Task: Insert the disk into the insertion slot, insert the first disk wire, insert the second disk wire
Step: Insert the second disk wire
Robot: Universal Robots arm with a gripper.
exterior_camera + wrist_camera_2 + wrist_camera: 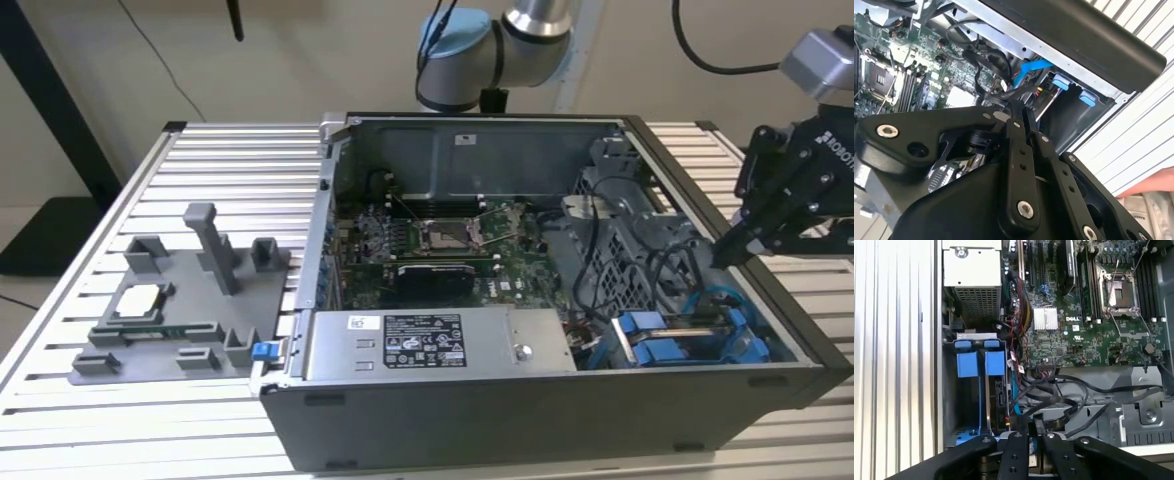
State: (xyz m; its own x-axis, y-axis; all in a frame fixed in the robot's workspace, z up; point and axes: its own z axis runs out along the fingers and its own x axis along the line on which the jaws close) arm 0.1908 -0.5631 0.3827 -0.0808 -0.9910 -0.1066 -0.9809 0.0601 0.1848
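From my console I saw the gripper (pixel 742 246) hanging over the open case (pixel 534 420) at the exterior view's right. In both wrist views its fingers (pixel 1030 429) were pressed together. I could not tell whether a cable was pinched between them. The fingertips sat just beside a tangle of black cables (pixel 1066 396) that crossed between the motherboard (pixel 1089 335) and the slot (pixel 974 335). A blue cable (pixel 1014 390) ran down beside that tangle.

The disk (pixel 999 405) stood in the slot under its blue tabs, with its dark end facing the cables. The long grey box (pixel 441 345) lay next to the slot. On the table (pixel 227 160), well apart from the gripper, sat the tray (pixel 174 300) of part holders.
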